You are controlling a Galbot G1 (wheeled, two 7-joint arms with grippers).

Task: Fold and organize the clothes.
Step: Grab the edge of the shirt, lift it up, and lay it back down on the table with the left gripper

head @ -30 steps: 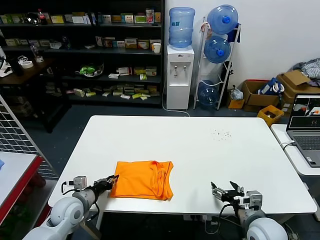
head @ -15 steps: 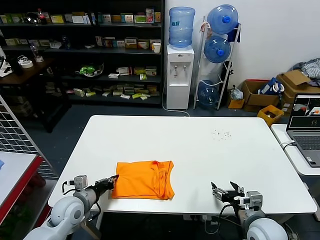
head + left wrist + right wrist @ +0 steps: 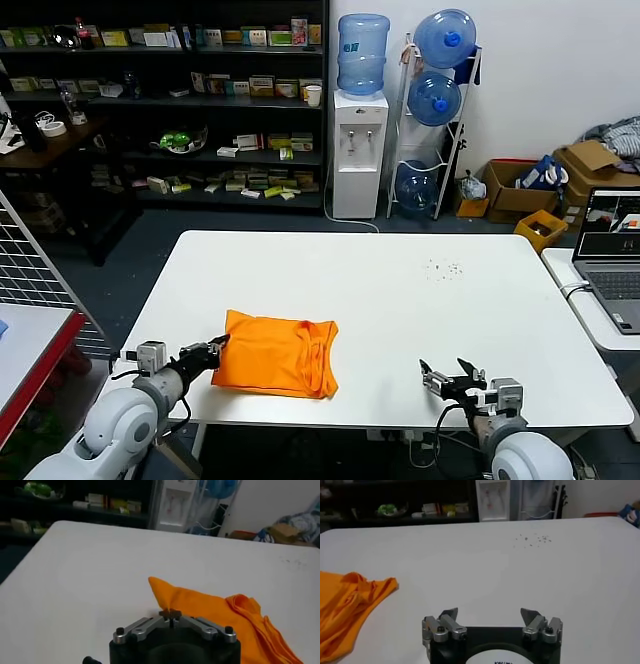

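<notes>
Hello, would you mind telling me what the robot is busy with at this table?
It is moving an orange T-shirt, which lies already folded into a compact bundle near the front of the white table. The left hand is shut on the shirt's left edge, lifting it slightly. The right hand waits open over the table's front right edge, apart from the shirt.

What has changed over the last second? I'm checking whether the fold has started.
The left hand shut on the orange T-shirt's left edge and dragged the folded shirt toward the robot's left, lifting that edge. The right hand stayed open and parked near the front edge of the table.
</notes>
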